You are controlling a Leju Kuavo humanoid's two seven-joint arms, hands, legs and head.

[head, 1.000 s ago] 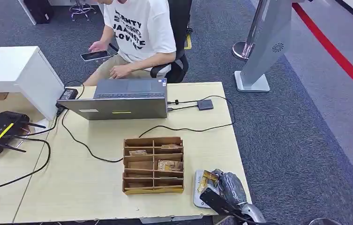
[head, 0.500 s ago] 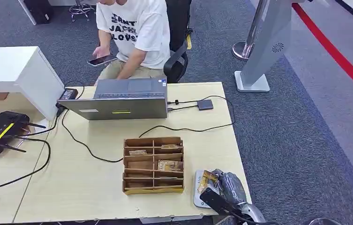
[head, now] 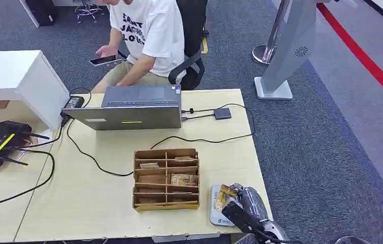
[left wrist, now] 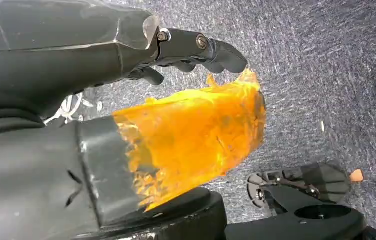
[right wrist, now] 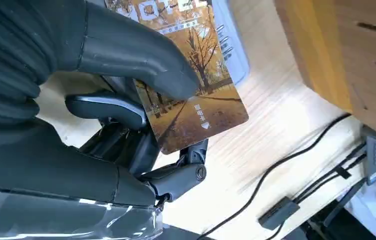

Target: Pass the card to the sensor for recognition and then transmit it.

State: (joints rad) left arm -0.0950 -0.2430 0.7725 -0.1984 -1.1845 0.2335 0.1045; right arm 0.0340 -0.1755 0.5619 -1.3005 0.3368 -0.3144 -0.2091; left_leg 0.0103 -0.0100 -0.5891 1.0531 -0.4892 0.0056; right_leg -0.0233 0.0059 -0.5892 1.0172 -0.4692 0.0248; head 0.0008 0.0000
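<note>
Grey carpet (head: 301,127) surrounds the pale wooden bench (head: 102,203); right hand (head: 247,206) pinches the card (right wrist: 190,90) over the sensor (head: 215,216); left hand (left wrist: 176,50) curled, empty.

Dark grey ribbed right hand (right wrist: 76,100); screw-jointed fingers (right wrist: 176,180).

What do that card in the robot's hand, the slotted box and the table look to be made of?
The card pinched by the right hand looks like glossy printed plastic: a stiff, flat edge and an autumn-tree photo with a slight sheen. The slotted box seems to be brown cardboard or thin wood, matte with thin dividers; I cannot tell which. The table looks like pale wood-grain laminate, smooth and evenly coloured.
</note>
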